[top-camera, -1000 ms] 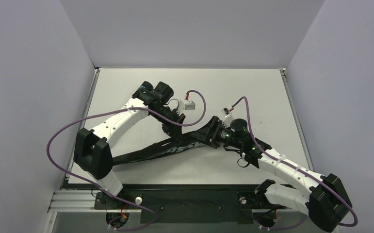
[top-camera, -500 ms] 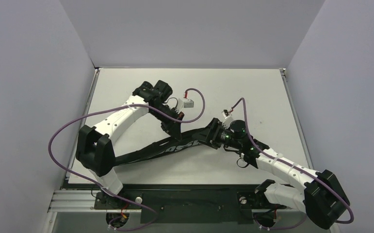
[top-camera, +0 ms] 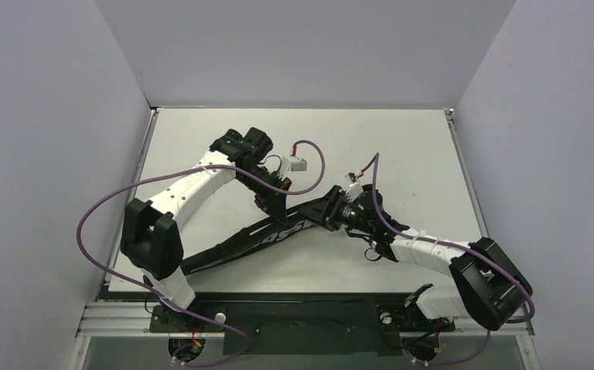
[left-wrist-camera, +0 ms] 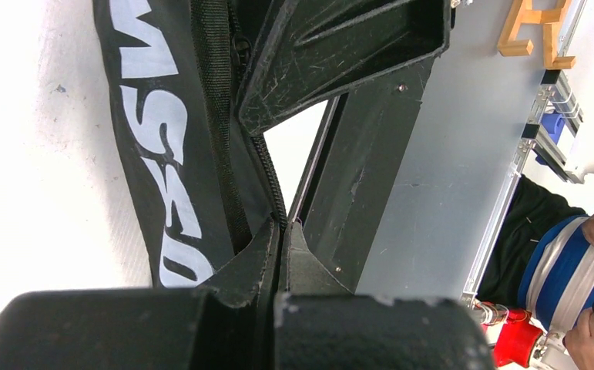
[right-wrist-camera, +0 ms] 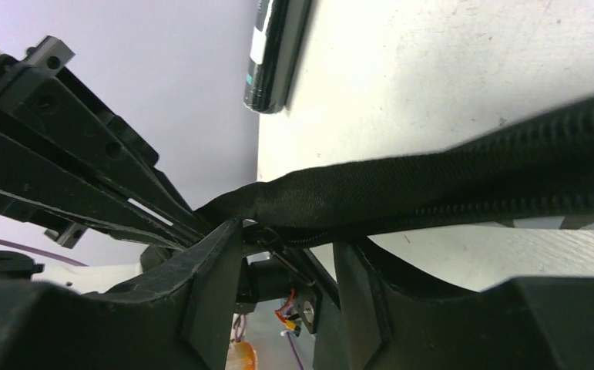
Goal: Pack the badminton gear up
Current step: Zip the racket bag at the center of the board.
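Observation:
The black bag (top-camera: 263,239) with white CROSSWAY lettering lies slanted across the table, from near left to centre. My left gripper (top-camera: 273,206) is shut on the bag's zipper edge. In the left wrist view (left-wrist-camera: 282,227) its jaws are pressed together on the zipper, beside the lettering (left-wrist-camera: 162,154). My right gripper (top-camera: 330,214) is at the bag's far right end. In the right wrist view (right-wrist-camera: 286,247) its fingers stand apart with the bag's zipper edge (right-wrist-camera: 432,185) lying across their tips. The black teal-printed tube (right-wrist-camera: 274,54) lies on the table beyond. No racket shows.
A small white box (top-camera: 300,164) on a purple cable hangs by the left wrist. Grey walls close in the table on three sides. A metal rail (top-camera: 124,316) runs along the near edge. A person in blue stripes (left-wrist-camera: 567,254) is beyond the near edge.
The right arm has swung in and its gripper has pushed left along the bag. The bag now lies steeper, its near-left end lower. The left gripper has held its place.

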Available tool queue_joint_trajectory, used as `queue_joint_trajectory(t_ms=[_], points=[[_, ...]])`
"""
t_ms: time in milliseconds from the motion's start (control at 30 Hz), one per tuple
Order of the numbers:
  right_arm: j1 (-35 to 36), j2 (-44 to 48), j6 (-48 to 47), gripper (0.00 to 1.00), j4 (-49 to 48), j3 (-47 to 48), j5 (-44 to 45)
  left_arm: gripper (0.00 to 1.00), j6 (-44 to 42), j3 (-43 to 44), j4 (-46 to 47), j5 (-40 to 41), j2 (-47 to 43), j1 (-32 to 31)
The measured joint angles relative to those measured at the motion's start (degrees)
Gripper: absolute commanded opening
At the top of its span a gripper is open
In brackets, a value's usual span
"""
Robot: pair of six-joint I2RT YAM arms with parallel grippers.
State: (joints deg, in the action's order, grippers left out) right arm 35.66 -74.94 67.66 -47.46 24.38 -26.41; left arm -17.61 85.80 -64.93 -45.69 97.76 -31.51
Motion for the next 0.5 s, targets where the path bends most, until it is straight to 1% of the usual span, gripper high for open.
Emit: queue_joint_trajectory(t_ms=[67, 100, 300, 500], points=[[0.0, -0.33, 0.79, 0.33, -1.88, -0.35, 0.02, 0.0, 0.02, 0.02, 0.0, 0.0, 0.0, 0.0], [0.0, -0.39, 1.25, 0.29, -2.6, -0.44, 0.04, 0.0, 0.02, 0.04, 0.0, -0.02, 0.0, 0.0], [0.35, -0.92, 2.97, 0.13, -5.4, -0.52, 0.07, 0.0, 0.02, 0.15, 0.02, -0.07, 0.0, 0.02], [0.5, -0.94, 4.17, 0.11, -6.73, -1.11, 0.37, 0.0, 0.02, 0.15, 0.0, -0.42, -0.02, 0.07]])
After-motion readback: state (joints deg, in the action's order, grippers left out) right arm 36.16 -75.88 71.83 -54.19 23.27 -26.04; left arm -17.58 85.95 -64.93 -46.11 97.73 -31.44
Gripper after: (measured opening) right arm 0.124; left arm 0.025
